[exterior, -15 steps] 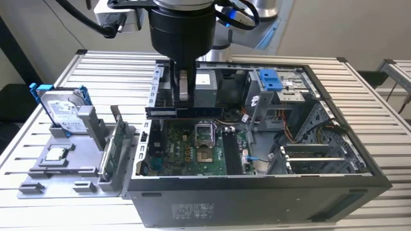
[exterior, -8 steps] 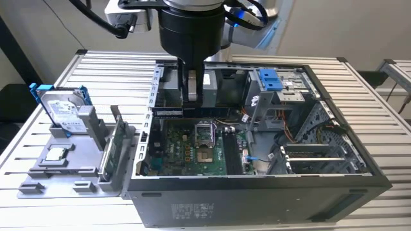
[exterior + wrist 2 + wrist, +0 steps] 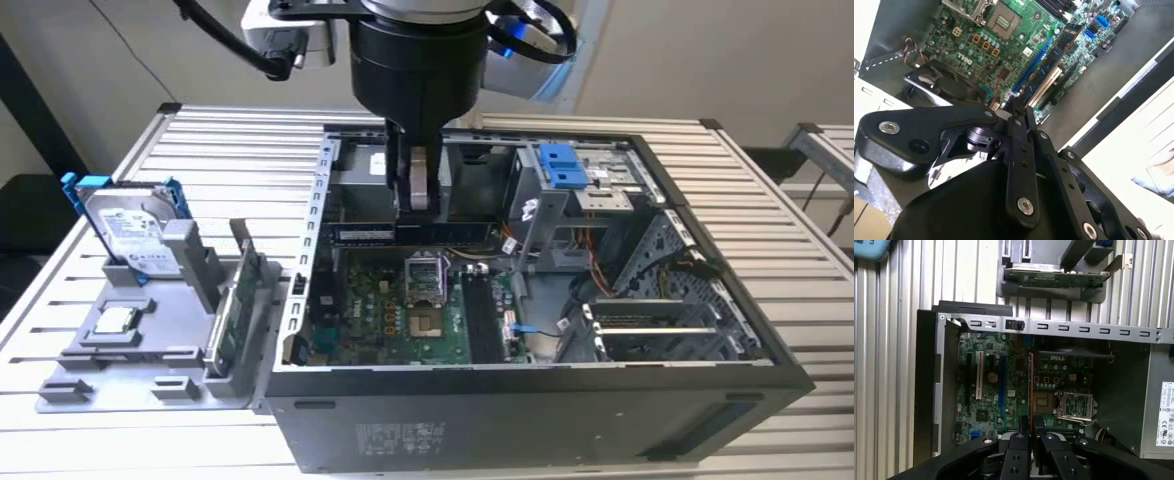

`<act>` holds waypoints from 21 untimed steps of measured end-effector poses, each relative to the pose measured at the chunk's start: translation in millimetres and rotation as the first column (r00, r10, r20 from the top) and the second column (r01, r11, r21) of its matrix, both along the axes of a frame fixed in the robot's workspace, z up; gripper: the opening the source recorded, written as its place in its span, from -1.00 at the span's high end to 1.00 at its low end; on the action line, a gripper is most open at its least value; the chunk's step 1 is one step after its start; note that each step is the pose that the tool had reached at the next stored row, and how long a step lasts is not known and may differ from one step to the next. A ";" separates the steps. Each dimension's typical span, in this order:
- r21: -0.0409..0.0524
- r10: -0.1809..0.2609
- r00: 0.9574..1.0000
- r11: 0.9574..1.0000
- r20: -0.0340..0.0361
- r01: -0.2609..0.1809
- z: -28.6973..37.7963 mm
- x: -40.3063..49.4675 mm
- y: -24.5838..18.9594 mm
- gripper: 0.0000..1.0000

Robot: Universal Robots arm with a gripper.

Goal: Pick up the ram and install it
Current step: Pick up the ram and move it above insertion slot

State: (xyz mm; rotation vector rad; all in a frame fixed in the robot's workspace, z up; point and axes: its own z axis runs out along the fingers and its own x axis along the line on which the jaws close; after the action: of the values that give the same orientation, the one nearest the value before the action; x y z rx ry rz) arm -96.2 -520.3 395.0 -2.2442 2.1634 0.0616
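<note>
Slatted table (image 3: pixel 814 300), open PC case (image 3: pixel 534 425): your gripper (image 3: pixel 422 203) grips the ram (image 3: pixel 374 233) (pickup done) above the motherboard (image 3: pixel 387 315), not seated yet.

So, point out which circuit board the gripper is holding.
The ram, the long dark stick clamped in the gripper over the motherboard; the wider green board stands on edge in the grey rack outside the case.

- ram (image 3: pixel 363 234): long, narrow dark stick, level, standing on its long edge.
- held mid-length in the gripper (image 3: pixel 419 212), over the motherboard (image 3: pixel 400 315) inside the open case (image 3: pixel 534 425).
</note>
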 end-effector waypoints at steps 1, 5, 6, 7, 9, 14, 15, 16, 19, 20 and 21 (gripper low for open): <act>0.000 0.000 1.000 1.000 0.000 0.000 0.0 1.2 0.0 0.72; 0.000 0.000 1.000 1.000 0.000 0.000 0.0 6.1 -0.1 0.72; 0.000 0.000 1.000 1.000 0.000 0.000 0.0 7.0 0.0 0.72; 0.000 0.000 1.000 1.000 0.000 0.000 0.0 8.2 0.0 0.72; 0.000 0.000 1.000 1.000 0.000 0.000 0.0 10.3 0.0 0.72; 0.000 0.000 1.000 1.000 0.000 0.000 0.0 17.6 0.0 0.72; 0.000 0.000 1.000 1.000 0.000 0.000 0.1 19.6 0.0 0.72; 0.000 0.000 1.000 1.000 0.000 0.000 0.1 21.8 0.0 0.72; 0.000 0.000 1.000 1.000 0.000 0.000 0.0 27.9 0.0 0.72; 0.000 0.000 1.000 1.000 0.000 0.000 0.1 30.1 0.0 0.72; 0.000 0.000 1.000 1.000 0.000 0.000 0.0 31.9 0.0 0.72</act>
State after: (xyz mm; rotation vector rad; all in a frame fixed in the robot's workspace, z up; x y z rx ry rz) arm -64.4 -520.3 395.1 -2.2444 2.1637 0.0619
